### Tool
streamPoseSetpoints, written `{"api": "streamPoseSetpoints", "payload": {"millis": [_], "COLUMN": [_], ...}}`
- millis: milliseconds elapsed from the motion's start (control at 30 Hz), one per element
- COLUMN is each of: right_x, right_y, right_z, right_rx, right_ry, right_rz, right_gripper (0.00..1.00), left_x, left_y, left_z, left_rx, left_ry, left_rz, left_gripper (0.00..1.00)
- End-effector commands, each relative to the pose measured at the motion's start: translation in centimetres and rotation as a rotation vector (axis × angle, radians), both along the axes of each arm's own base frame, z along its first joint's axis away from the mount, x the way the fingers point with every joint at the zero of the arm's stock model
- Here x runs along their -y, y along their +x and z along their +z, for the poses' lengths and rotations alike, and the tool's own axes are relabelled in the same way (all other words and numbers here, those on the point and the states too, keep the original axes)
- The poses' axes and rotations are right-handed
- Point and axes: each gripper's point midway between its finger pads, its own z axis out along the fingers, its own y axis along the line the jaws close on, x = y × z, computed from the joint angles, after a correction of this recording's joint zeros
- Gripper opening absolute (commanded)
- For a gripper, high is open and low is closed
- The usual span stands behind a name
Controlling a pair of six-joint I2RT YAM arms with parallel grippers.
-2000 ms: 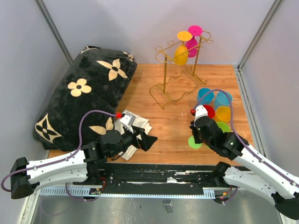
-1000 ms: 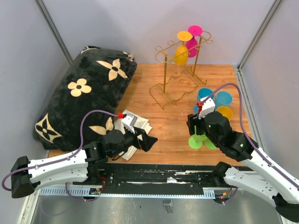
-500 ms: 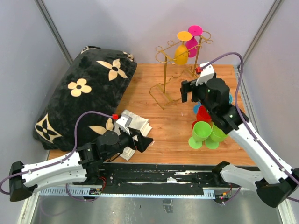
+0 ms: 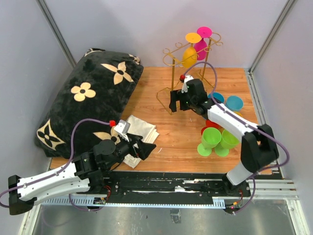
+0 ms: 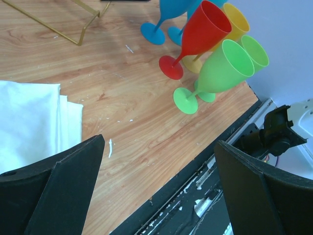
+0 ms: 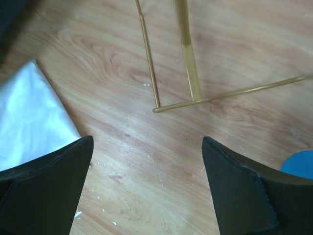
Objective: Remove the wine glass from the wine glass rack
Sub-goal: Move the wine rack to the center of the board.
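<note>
We take the rack (image 6: 188, 54) as our mark. Two glasses hang on it upside down, their feet caught in the loops at the right end of its top rail: a yellow glass (image 4: 190, 57) and, just beside it on the far side, a pink glass (image 4: 200, 48). Nothing but the rack touches either of them.

Our right gripper (image 4: 178, 104) hovers low at the front of the rack, over the near left part of its base and well below the hanging glasses. Its fingers (image 6: 44, 191) are spread wide with nothing between them. In the wrist view we look down between them at the rack's gold post and base wire on the bare wood (the fingers do not touch the wire, as far as we can tell).

Our left gripper (image 4: 148, 149) sits well to the near left of the rack, at the edge of a folded white cloth (image 4: 142, 128). It too is released, its jaws wide and holding nothing.

To the near right of the rack a cluster of glasses stands on the table (image 4: 146, 98). Two green glasses (image 5: 222, 73) are nearest us, a red glass (image 5: 201, 32) is behind them, and blue glasses (image 4: 234, 103) are closer to the rack. Our right arm reaches across above this cluster. Far to the left of the rack lies a black pillow (image 4: 88, 95) with cream flowers.
</note>
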Motion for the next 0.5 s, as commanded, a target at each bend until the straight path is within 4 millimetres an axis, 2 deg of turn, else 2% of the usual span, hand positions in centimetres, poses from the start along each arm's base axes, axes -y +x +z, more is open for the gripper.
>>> {"api": "streamPoseSetpoints", "payload": {"millis": [0,133,267,467], "right_x": [-1.8,-2.8,-2.9,-2.0], "right_y": [0.9,1.9,3.4,5.7], "right_z": [-1.9,-4.0,-5.9,-7.7], "right_rx": [-0.049,-0.028,-0.001,0.038], "right_ry": [-0.015,-0.119,-0.196,-0.322], "right_rz": [0.028,0.068,0.063,0.038], "right_gripper": [0.93,0.96,0.99,0.98], "left_x": [-0.8,-1.1,-1.3,-1.7], "left_y": [0.3,0.3,0.4,0.4], "left_z": [0.0,0.0,0.0,0.3], "left_rx": [0.007,0.007,0.009,0.013], "left_ry": [-0.001,0.003,0.003,0.01], "left_rz": [0.034,0.041,0.049,0.059], "left_gripper": [1.0,1.0,1.0,1.0]}}
